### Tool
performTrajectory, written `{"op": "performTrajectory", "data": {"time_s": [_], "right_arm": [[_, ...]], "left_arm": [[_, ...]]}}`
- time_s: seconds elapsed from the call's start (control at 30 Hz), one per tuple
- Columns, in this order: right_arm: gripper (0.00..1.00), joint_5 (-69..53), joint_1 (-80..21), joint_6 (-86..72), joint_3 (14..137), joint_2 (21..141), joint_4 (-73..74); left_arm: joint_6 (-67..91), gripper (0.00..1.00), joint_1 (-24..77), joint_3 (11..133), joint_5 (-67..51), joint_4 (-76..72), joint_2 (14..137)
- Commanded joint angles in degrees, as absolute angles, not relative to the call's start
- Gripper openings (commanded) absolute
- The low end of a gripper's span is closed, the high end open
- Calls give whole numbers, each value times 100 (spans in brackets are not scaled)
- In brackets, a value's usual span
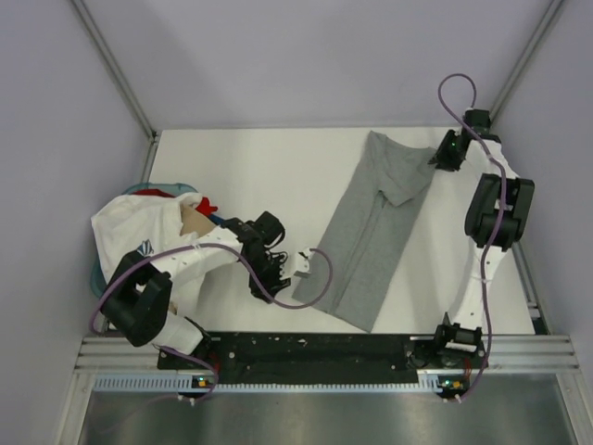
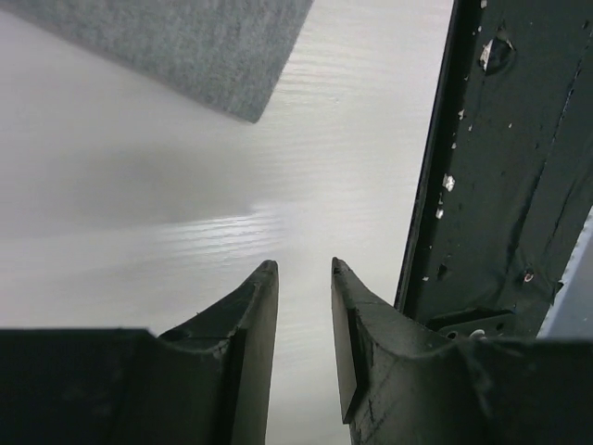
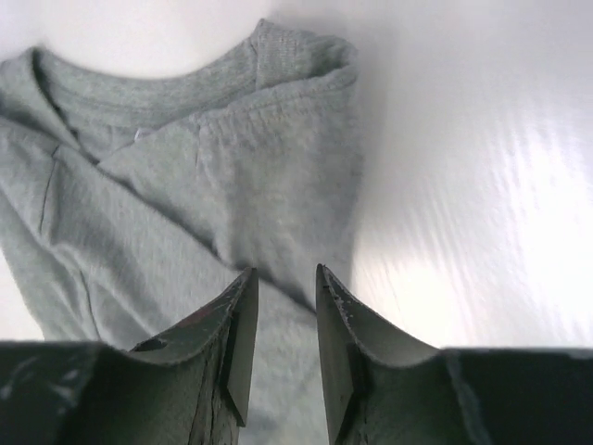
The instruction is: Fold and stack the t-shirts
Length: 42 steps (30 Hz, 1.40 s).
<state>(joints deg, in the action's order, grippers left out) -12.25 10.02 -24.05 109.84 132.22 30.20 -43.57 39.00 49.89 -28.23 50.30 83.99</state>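
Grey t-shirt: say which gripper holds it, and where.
Neither holds the grey t-shirt: the right gripper has jaws apart over its collar end, the left gripper over bare table.

**No readable text**

You'll find no lettering, number or brand you can read in any view. At nine o'clock in the top view, the white t-shirt [image 1: 130, 227] carries a small dark blue mark [image 1: 144, 248], too small to make out.
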Motion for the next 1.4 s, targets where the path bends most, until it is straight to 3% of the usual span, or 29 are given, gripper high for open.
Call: {"op": "performTrajectory", "data": {"time_s": [0.0,0.13,0.2,0.33,0.53,0.7,0.83,1.03,1.23,1.37], "right_arm": [[31,-949,897,-1452,10462,11586,2796],[7,-1781,370,-958,9162,10856,2208],[0,-2029,194,-1176,8642,10776,2049],[0,-2223,62,-1722,7815,11012,1671],[0,-2110,53,-2091,7603,11751,1811],[0,-2003,53,-1978,7725,11252,2012],[1,-2644,35,-1820,8085,10479,2048],[48,-2945,-675,-1119,7324,8608,1820],[53,-2392,-2361,2218,5330,6525,2004],[58,-3215,-3180,4102,4335,5530,2802]], "left_arm": [[-4492,35,3832,5597,-2891,5300,8288],[-3896,38,3841,5853,-3147,4450,8455],[-3552,38,3841,5862,-3042,3940,8586],[-3524,39,3841,5819,-3005,3753,8754],[-3507,39,3841,5678,-3068,3665,8649],[-3594,40,3850,5660,-3120,3700,8587],[-3840,48,3885,5809,-3199,3683,8526],[-5103,56,4104,5451,-3918,3455,8280],[-6476,57,4166,4870,-4193,3183,8104],[-6968,57,4288,4711,-3798,3067,8130]]}}
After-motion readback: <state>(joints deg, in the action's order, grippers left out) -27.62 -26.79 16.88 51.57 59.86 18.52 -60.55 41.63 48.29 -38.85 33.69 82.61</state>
